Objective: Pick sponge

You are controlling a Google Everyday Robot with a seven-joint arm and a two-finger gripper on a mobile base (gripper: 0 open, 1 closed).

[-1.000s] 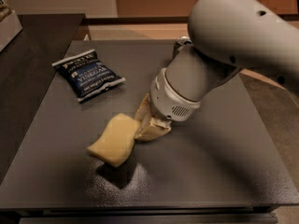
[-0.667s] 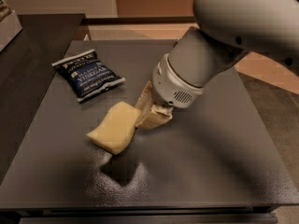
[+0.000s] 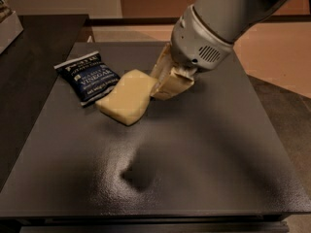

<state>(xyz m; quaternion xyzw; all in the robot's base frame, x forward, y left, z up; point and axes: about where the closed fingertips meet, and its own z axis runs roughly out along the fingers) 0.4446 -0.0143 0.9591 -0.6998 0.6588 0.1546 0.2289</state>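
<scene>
The sponge (image 3: 127,97) is a pale yellow foam block, held in the air above the dark table (image 3: 204,149), tilted, its shadow on the tabletop below it. My gripper (image 3: 156,85) reaches down from the upper right on a large grey arm and is shut on the sponge's right end with its cream-coloured fingers (image 3: 171,84). The sponge hangs beside the right edge of the chip bag and clear of the table.
A dark blue chip bag (image 3: 88,76) lies flat on the table's far left part. A darker counter (image 3: 29,81) adjoins the table on the left. The floor lies beyond the table's right and far edges.
My gripper has lifted the sponge higher off the table and carried it up and away from the front edge; its shadow has separated from it. The chip bag has not moved.
</scene>
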